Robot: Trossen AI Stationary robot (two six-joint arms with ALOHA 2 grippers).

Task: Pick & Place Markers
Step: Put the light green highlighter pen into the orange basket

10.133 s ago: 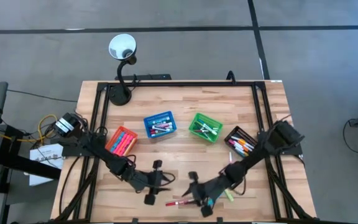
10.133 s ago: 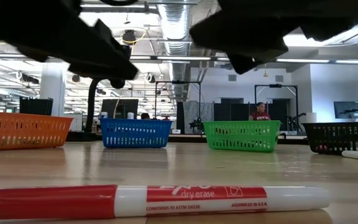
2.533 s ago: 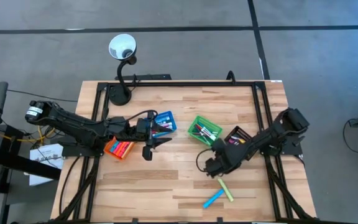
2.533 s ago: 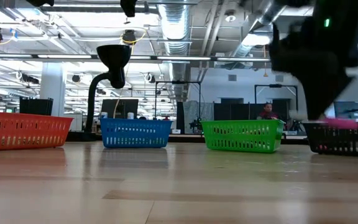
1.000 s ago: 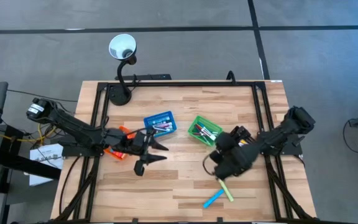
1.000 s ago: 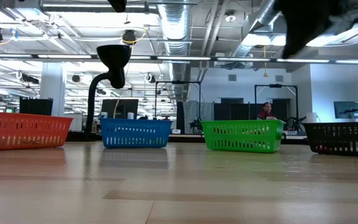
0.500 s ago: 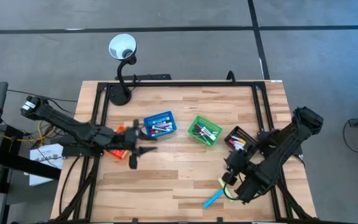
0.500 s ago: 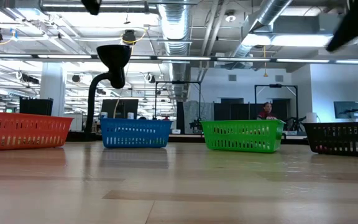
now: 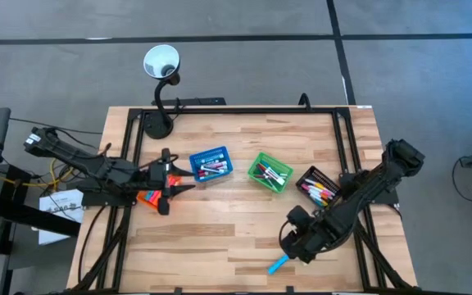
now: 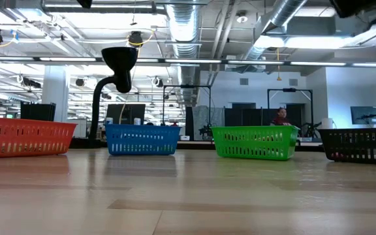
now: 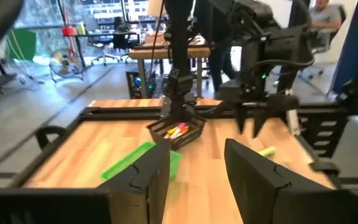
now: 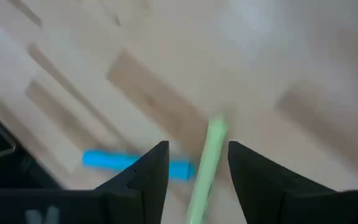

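I had the right gripper (image 12: 192, 163) hanging over the near right part of the table (image 9: 236, 238), its two fingers parted with nothing between them, and through its wrist camera a green marker (image 12: 205, 163) lay on the wood right in the gap, running lengthwise between the fingers. A blue marker (image 9: 279, 263) lay just beside it, and from above only that one showed, poking out from under the arm. The rest of the markers already sat in the baskets: some in the blue basket (image 9: 211, 163), some in the green basket (image 9: 269, 172), some in the black basket (image 9: 316, 187), with the orange basket (image 9: 148, 197) mostly hidden under my left arm. The left gripper (image 9: 165, 187) waited near that orange basket, its fingers apart and empty as its own camera showed. I judged the green marker would be very light and stiff, a smooth round plastic barrel that could roll away or squirt out of a poor pinch. Lined up along the gap as it was, I thought the fingers would miss it, so I reckoned the wrist should turn to put the fingers across the barrel and take it near the middle of its length, well away from the ends, and close gently. The blue one lay so close that a wide approach risked nudging it.
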